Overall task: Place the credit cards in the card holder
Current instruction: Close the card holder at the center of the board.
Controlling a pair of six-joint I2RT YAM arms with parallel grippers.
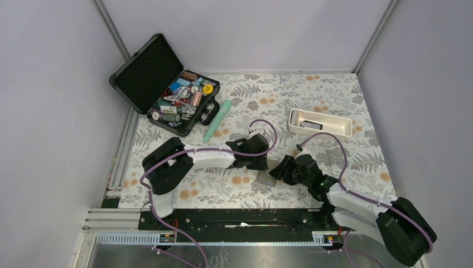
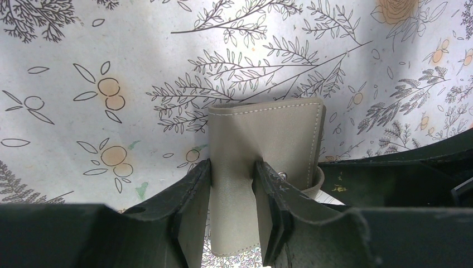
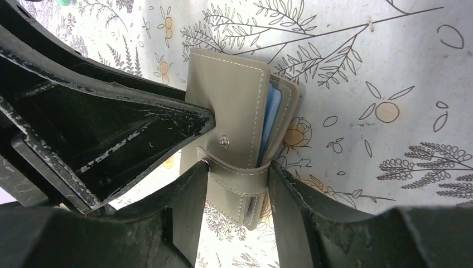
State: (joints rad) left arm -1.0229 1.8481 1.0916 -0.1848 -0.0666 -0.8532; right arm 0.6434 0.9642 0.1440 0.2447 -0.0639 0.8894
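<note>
The grey-brown card holder (image 1: 267, 178) stands folded between both arms at the table's middle front. My left gripper (image 2: 233, 187) is shut on one flap of the card holder (image 2: 268, 134), whose leather creases between the fingers. My right gripper (image 3: 237, 192) is part open around the card holder (image 3: 226, 95) across its snap strap (image 3: 240, 176), one finger on each side. The edge of a blue credit card (image 3: 272, 120) shows inside the fold. No other credit cards are in view. From above, the left gripper (image 1: 265, 164) and the right gripper (image 1: 278, 171) meet over the holder.
An open black hard case (image 1: 162, 84) with several small items sits at the back left. A mint-green tube (image 1: 217, 120) lies beside it. A white oblong tray (image 1: 319, 123) with a dark item stands at the back right. Flowered cloth covers the table.
</note>
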